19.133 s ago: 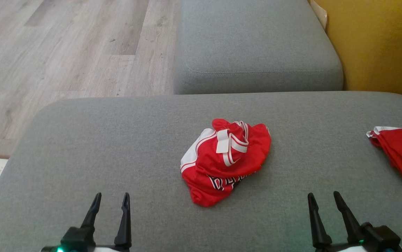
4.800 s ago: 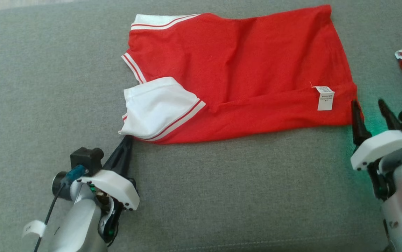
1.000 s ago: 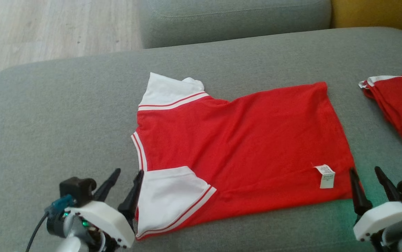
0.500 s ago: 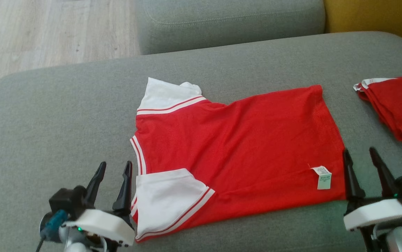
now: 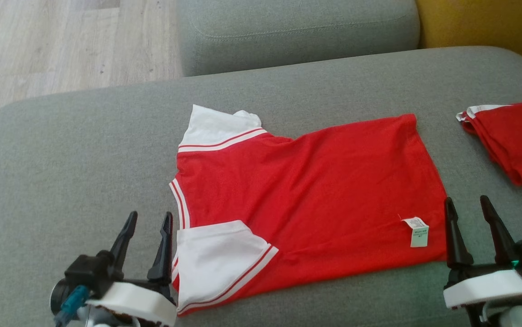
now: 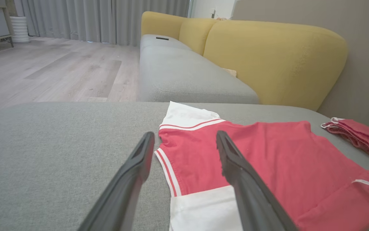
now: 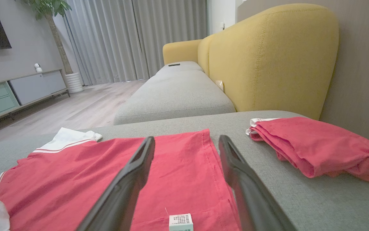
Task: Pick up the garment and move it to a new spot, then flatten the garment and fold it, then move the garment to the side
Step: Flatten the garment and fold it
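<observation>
**Shirt now flat; both grippers off it, jaws apart**

Since the earliest frame the garment [image 5: 306, 200] has gone from a crumpled heap to a sheet spread flat. Within the last second the left gripper [image 5: 150, 214] has swung from a tilt to pointing straight at the far edge. The head camera has shifted slightly as well.

Position: the garment lies about midway across the grey cushion [image 5: 83, 159], closer to its near edge than its far one. Its long axis runs left to right. The neck and the near white sleeve [image 5: 215, 259] are at the left end, the hem at the right end. The care label [image 5: 417, 231] sits by the near right corner.

Tools: the left gripper is spread wide and empty, just beside the near white sleeve. The right gripper [image 5: 466, 200] is likewise spread and empty, just beside the hem's near corner. Each arm stands at its own end, so the pair brackets the near long edge. The fingertips do not touch the cushion.

Judgement: flattening looks done and the fold comes next. It probably starts with the far white sleeve, folded in by the left gripper alone.

Surroundings: a second red garment [image 5: 510, 136], folded, lies at the cushion's right edge, apart from the hem but near the right arm. A rightward sweep could drag it. The far sleeve [image 5: 215, 127] looks slightly rumpled.
</observation>
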